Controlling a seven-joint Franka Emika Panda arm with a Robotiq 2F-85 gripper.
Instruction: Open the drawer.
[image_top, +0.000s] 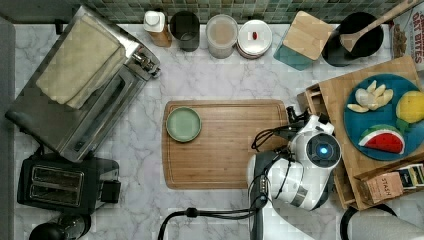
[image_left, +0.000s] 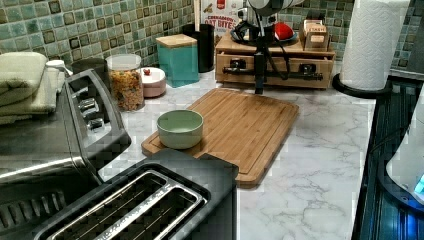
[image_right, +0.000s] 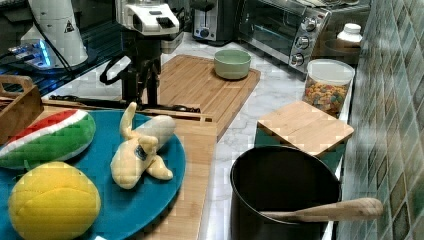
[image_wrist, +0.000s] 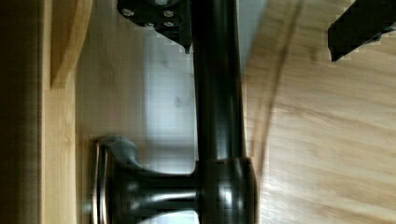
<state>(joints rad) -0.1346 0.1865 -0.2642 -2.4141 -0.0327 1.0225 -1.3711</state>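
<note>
One drawer (image_top: 309, 100) is sitting in the wooden stand at the top view's right, under a blue plate (image_top: 380, 82) of toy fruit, beside the cutting board (image_top: 225, 145); the arm is hanging over its front. In the left view, the drawer's (image_left: 275, 67) black bar handle (image_left: 280, 75) is running level across the picture, facing the board, with the gripper (image_left: 258, 85) descending in front of it. In the right view, the gripper (image_right: 137, 90) is hanging at that bar (image_right: 125, 103). In the wrist view, the handle (image_wrist: 218, 93) is lying lengthwise between two spread fingers (image_wrist: 359, 28), which are straddling it without clamping.
</note>
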